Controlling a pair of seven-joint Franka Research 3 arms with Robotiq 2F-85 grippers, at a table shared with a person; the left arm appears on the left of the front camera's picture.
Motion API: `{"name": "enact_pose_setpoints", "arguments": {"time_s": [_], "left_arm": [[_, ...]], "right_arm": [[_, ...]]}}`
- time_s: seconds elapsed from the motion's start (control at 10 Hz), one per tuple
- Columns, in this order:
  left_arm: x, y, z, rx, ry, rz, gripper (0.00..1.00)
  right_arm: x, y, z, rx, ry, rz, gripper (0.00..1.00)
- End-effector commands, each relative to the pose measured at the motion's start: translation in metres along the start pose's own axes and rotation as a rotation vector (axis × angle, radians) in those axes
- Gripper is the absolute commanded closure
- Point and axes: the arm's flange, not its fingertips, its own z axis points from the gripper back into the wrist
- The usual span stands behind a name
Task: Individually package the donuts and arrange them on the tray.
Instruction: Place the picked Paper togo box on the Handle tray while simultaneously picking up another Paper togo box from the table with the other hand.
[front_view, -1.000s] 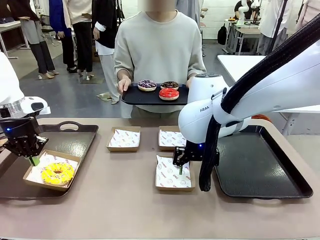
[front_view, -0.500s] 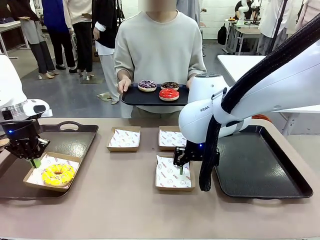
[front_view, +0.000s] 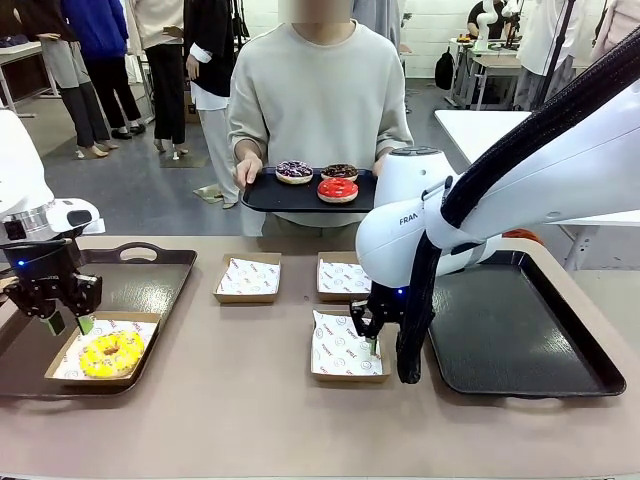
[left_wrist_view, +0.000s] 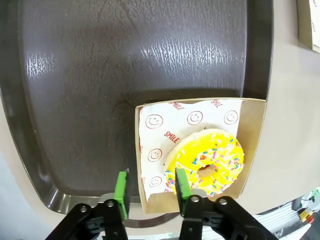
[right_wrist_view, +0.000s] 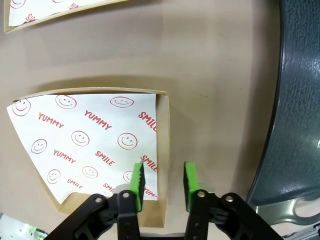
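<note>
Now, yellow donut (front_view: 111, 352) in box (left_wrist_view: 253, 140) on left tray (front_view: 140, 285)

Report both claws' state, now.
Left claw: open, holding nothing, straddling the donut box wall.
Right claw: open, straddling the empty box wall.

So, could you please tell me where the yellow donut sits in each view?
Front view: lower left, donut in its box on the left tray.
Left wrist view: lower right of centre, beside the right pincer.
Right wrist view: an empty box.
Shared landmark: the donut's box.
</note>
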Motion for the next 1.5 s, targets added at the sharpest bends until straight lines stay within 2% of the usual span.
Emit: {"name": "enact_pose_setpoints", "arguments": {"time_s": [0.0, 0.1, 0.3, 0.4, 0.5, 0.7, 0.8, 1.0, 1.1, 1.4], "left_arm": [[0.0, 0.0, 0.001, 0.003, -0.009, 0.011, 0.14], [-0.001, 0.001, 0.001, 0.001, -0.009, 0.011, 0.0], [-0.001, 0.002, 0.002, -0.008, -0.008, 0.015, 0.0], [-0.002, 0.002, 0.003, -0.017, -0.004, 0.015, 0.11], [-0.003, 0.003, 0.004, -0.035, 0.001, 0.013, 0.02], [-0.008, 0.009, 0.011, -0.111, 0.025, 0.007, 0.02], [-0.016, 0.016, 0.024, -0.248, 0.047, -0.042, 0.02], [-0.034, 0.046, 0.058, -0.59, 0.052, -0.103, 0.02], [-0.044, 0.075, 0.078, -0.753, 0.029, -0.129, 0.02], [-0.065, 0.152, 0.102, -1.069, -0.063, -0.152, 0.02]], "right_arm": [[0.0, 0.001, -0.006, 0.016, -0.012, -0.004, 1.0], [0.0, 0.001, -0.006, 0.017, -0.014, -0.007, 1.0], [0.0, 0.002, -0.006, 0.021, -0.013, -0.018, 1.0], [0.001, 0.001, -0.006, 0.021, -0.013, -0.021, 1.0], [0.001, 0.001, -0.005, 0.019, -0.01, -0.023, 1.0], [-0.002, 0.001, 0.009, 0.034, 0.007, -0.016, 1.0], [-0.005, 0.001, 0.027, 0.043, 0.014, -0.001, 1.0], [-0.015, 0.0, 0.076, 0.018, -0.039, 0.005, 1.0], [-0.018, -0.006, 0.113, 0.011, -0.078, -0.012, 1.0], [0.013, -0.014, 0.176, 0.011, -0.08, -0.05, 1.0]]}}
